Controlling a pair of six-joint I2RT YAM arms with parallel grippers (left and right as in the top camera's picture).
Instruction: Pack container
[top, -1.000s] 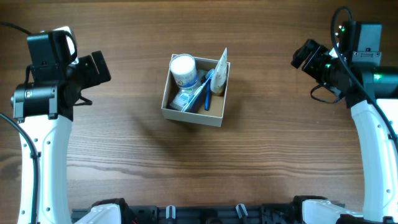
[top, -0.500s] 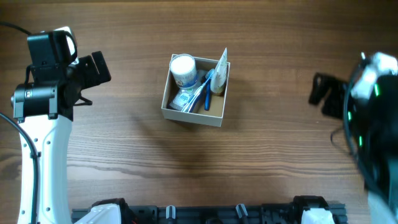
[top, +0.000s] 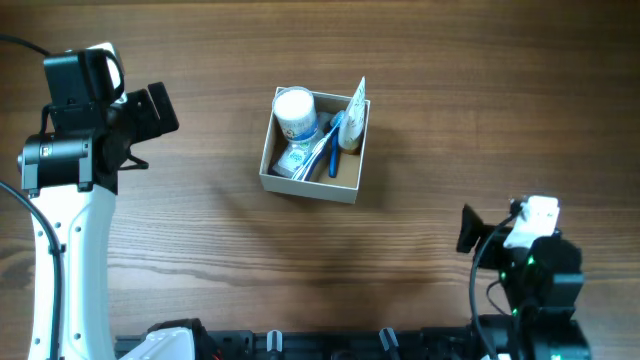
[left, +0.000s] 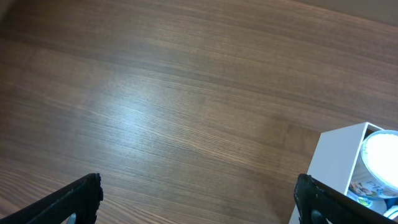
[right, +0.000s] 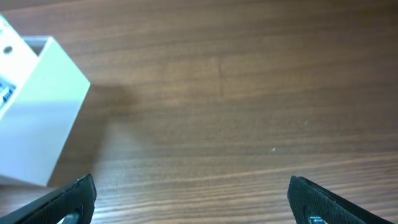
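Observation:
The container (top: 349, 187), a square shallow cardboard box, white outside and tan inside, stands at the table's middle. It holds a round white-lidded jar (top: 296, 110), blue toothbrushes (top: 325, 152) and a white sachet (top: 356, 108) leaning on its right wall. My left gripper (top: 160, 110) is open and empty, well left of the box; the left wrist view shows the box's white corner (left: 336, 165) and the jar lid (left: 382, 152) at its right edge. My right gripper (top: 468, 230) is open and empty, low at the front right; the box's white wall (right: 37, 112) shows in the right wrist view.
The brown wooden tabletop (top: 200, 250) surrounds the box. A black rail (top: 330, 345) runs along the front edge between the arm bases.
The right arm has swung from the far right back edge down to the front right, near its base. The left arm and the box's contents have not moved.

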